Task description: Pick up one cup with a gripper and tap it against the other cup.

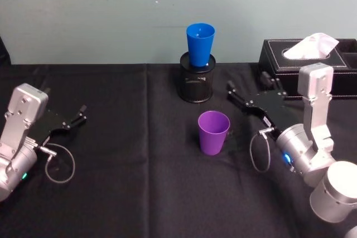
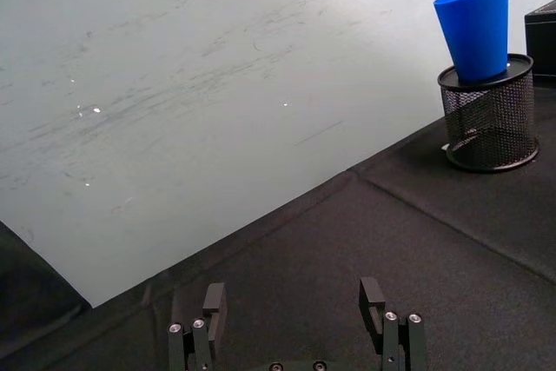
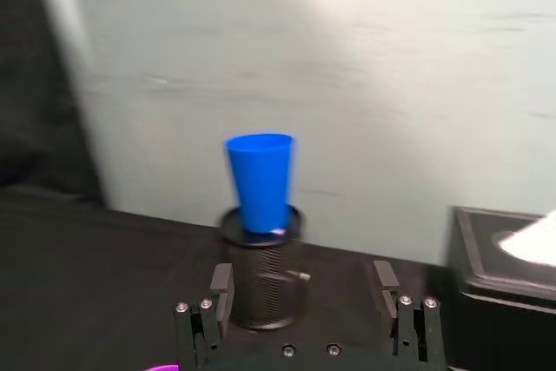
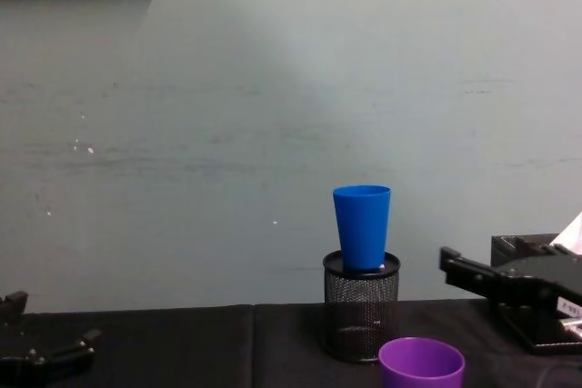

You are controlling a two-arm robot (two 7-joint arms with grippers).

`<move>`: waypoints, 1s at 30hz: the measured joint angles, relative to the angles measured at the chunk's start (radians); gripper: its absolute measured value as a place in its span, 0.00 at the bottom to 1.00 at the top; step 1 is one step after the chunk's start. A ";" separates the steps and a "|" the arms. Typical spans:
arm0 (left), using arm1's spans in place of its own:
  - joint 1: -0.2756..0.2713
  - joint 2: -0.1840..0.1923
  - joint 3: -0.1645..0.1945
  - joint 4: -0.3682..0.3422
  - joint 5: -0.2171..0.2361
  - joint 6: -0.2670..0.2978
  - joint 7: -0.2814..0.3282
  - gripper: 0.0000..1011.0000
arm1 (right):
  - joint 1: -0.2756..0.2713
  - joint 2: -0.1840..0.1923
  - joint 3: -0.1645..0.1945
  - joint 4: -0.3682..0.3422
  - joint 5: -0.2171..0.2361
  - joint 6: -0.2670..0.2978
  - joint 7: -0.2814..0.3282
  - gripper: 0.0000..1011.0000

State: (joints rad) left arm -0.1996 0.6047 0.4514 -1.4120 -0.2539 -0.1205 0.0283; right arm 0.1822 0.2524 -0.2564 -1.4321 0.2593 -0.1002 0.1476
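Nothing grabbed yet: right claw (image 1: 239,97) hangs spread beside the purple cup (image 1: 213,132); blue cup (image 1: 200,44) waits untapped on the holder (image 1: 196,84).

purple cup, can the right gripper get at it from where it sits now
Probably yes. The right gripper is open, beside and slightly behind the purple cup, which stands upright alone on the black cloth, with nothing between them. The mesh holder stands farther back.
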 joint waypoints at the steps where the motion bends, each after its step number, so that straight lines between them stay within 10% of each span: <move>1: 0.000 0.000 0.000 0.000 0.000 0.000 0.000 0.99 | -0.005 -0.006 0.004 -0.007 -0.010 0.011 -0.021 0.99; 12: 0.000 0.000 0.000 0.000 0.000 0.000 0.000 0.99 | -0.037 -0.064 0.029 -0.028 -0.139 0.122 -0.214 0.99; 30: 0.000 0.000 0.000 0.000 0.000 0.000 0.000 0.99 | -0.029 -0.073 0.030 0.004 -0.154 0.115 -0.198 0.99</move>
State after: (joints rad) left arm -0.1996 0.6047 0.4514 -1.4120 -0.2539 -0.1205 0.0283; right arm 0.1533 0.1798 -0.2261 -1.4283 0.1057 0.0145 -0.0509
